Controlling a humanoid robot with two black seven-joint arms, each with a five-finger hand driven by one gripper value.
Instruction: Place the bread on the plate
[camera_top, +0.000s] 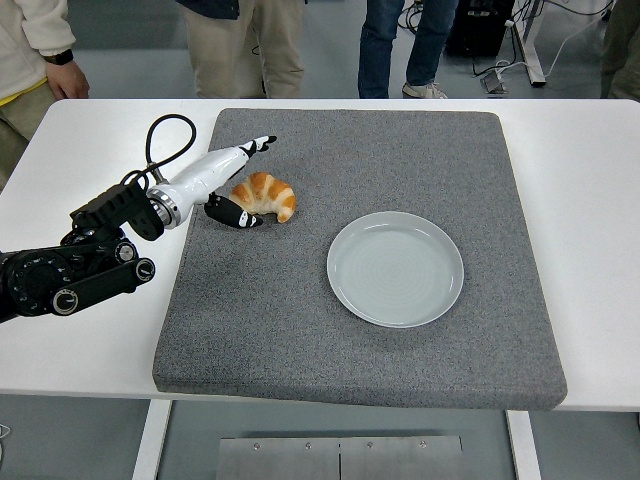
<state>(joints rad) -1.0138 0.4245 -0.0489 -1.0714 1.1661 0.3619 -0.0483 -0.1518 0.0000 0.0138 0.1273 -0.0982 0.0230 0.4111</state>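
A golden croissant (265, 195) lies on the grey mat (360, 300), left of centre. My left hand (240, 185) reaches in from the left and brackets it: the thumb (233, 214) lies against its near-left side and the fingers (258, 146) stretch out flat behind it, spread. The hand is open around the bread, not closed on it. A pale grey-blue plate (396, 268) sits bare on the mat, to the right of the croissant and slightly nearer. My right hand is out of the picture.
The mat covers most of the white table (590, 200). Several people stand along the far edge, one hand (66, 80) near the table's back-left corner. The black left forearm (70, 275) rests over the table's left side.
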